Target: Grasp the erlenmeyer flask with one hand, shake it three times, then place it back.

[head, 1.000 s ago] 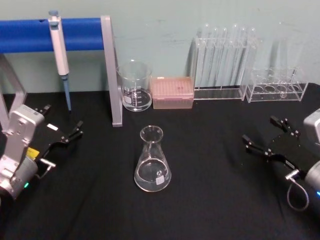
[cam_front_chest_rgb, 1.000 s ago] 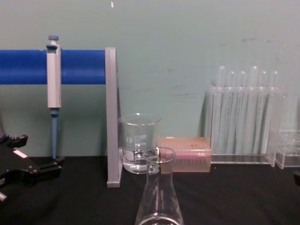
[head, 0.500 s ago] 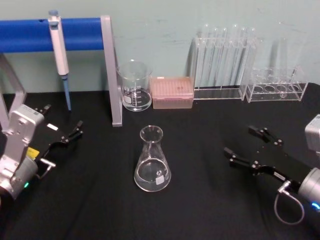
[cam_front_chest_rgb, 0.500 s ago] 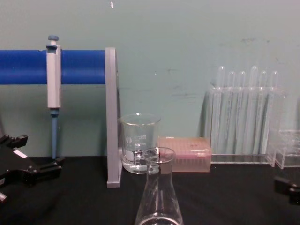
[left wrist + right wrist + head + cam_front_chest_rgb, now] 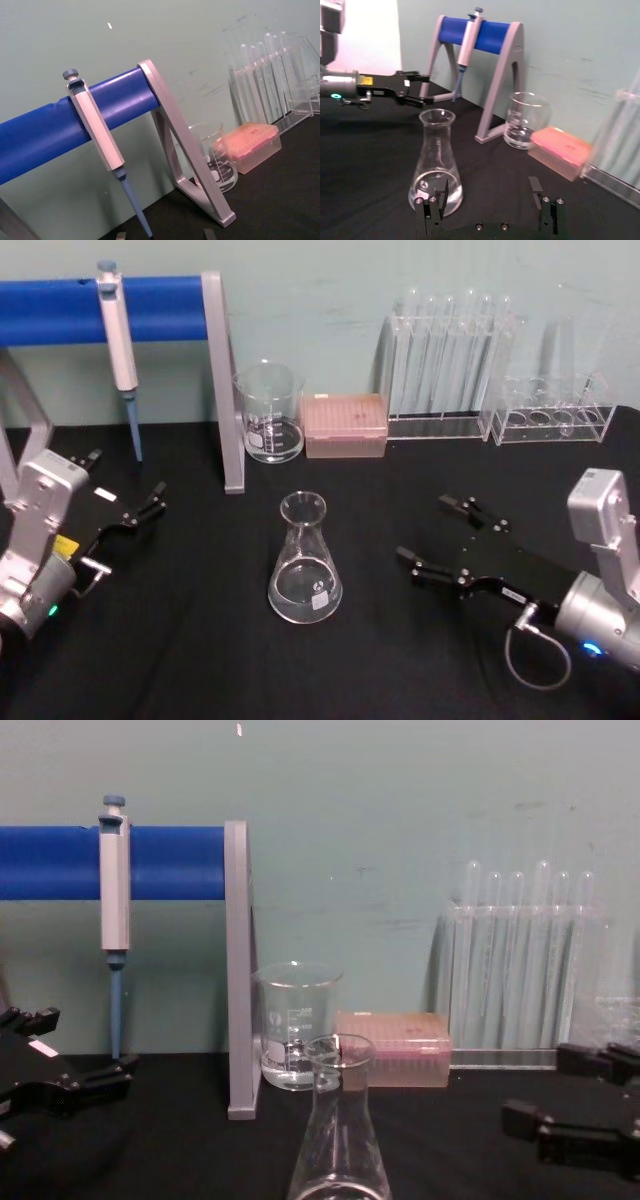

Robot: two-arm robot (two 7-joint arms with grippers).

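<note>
The erlenmeyer flask is clear glass with a little clear liquid. It stands upright on the black table near the middle, and also shows in the chest view and the right wrist view. My right gripper is open, low over the table, a short way to the right of the flask, its fingers pointing at it without touching. In the right wrist view the flask sits ahead of the right gripper, nearer one finger. My left gripper rests open at the far left.
Along the back wall stand a glass beaker, a pink tip box, a pipette hung on a blue-barred stand, and clear test-tube racks. Bare black tabletop lies around the flask.
My right gripper has moved left across the table toward the flask, staying open. The flask and the left arm have not moved.
</note>
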